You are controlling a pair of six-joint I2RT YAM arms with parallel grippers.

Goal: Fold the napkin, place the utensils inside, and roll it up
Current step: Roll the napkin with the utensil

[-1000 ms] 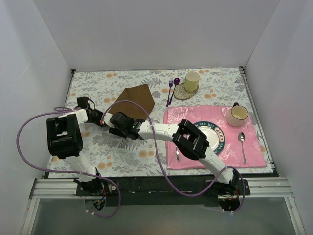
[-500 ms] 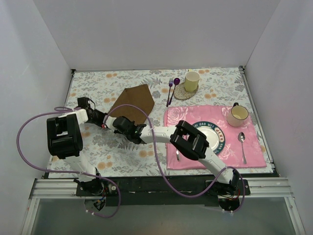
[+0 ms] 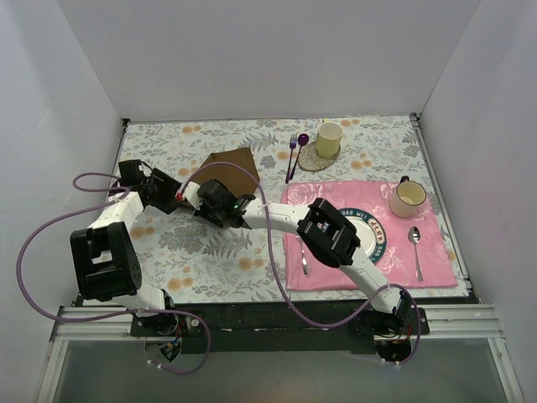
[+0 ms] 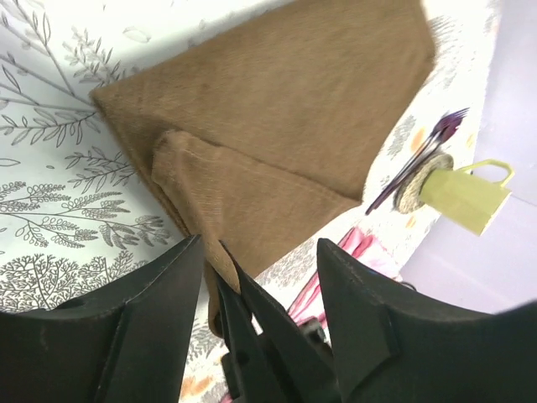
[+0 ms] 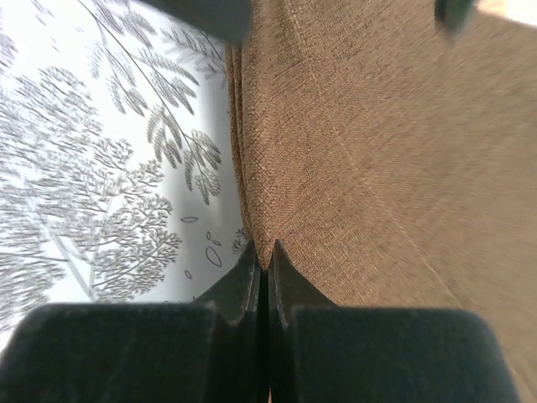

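Top external: napkin [image 3: 235, 172] upper centre-left on desk [image 3: 201, 260], partly folded. Right pincer [image 5: 262, 252] clamped on raised fold edge, likely to carry fold over. Left pincer [image 4: 260, 256] agape beside, gripping nothing.

Brown napkin [image 3: 233, 166] lies folded on the table [image 3: 210, 256], corner doubled over.

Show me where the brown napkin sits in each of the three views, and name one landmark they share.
Top external: the napkin lies far and left of centre on the table, left of the purple fork.
Left wrist: the napkin fills the upper middle, one flap folded toward the camera.
Right wrist: the napkin fills the right half, its edge pinched in the right gripper.
Shared landmark: the floral tablecloth, left of the napkin in all three.
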